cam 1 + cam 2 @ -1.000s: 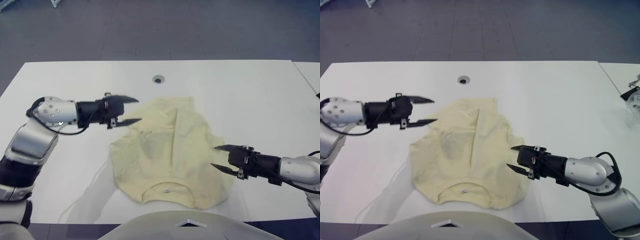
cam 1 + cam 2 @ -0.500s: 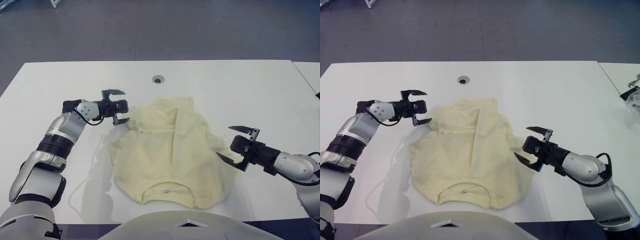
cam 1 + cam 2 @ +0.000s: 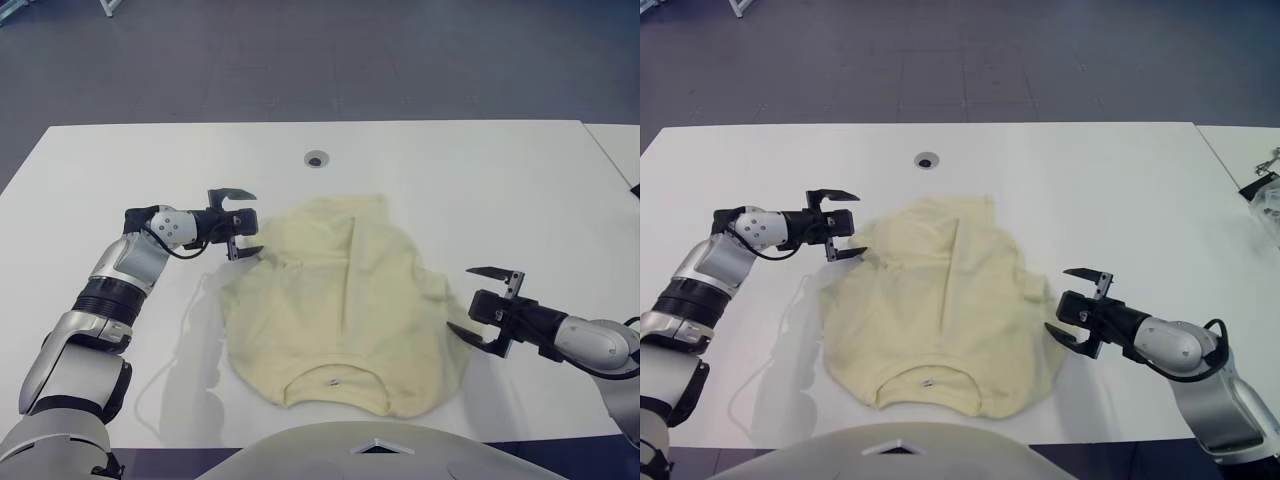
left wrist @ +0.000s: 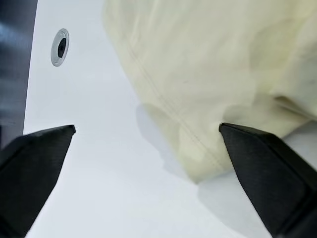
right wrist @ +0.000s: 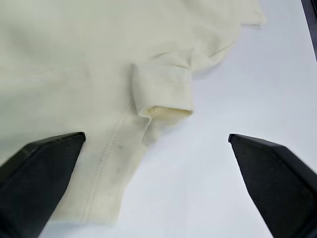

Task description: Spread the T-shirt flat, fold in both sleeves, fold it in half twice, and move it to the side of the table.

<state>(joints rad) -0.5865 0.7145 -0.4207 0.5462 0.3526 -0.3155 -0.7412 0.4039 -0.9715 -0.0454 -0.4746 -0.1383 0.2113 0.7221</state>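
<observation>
A pale yellow T-shirt (image 3: 340,300) lies crumpled on the white table (image 3: 500,180), its collar (image 3: 333,380) toward the near edge. My left gripper (image 3: 256,223) is open at the shirt's far left edge, low over the table. In the left wrist view the left gripper (image 4: 147,128) straddles a hemmed fold of the shirt (image 4: 208,59). My right gripper (image 3: 458,298) is open at the shirt's right edge. Between its fingers in the right wrist view, the right gripper (image 5: 156,135) frames a rolled sleeve cuff (image 5: 161,91).
A round cable hole (image 3: 317,158) sits in the table beyond the shirt. Bare tabletop surrounds the shirt on the left, right and far sides. A small object (image 3: 1265,195) lies on a neighbouring surface at the far right.
The left gripper came down and in to the shirt's left edge. The right gripper opened its fingers wide and drew slightly right. The shirt lies as before.
</observation>
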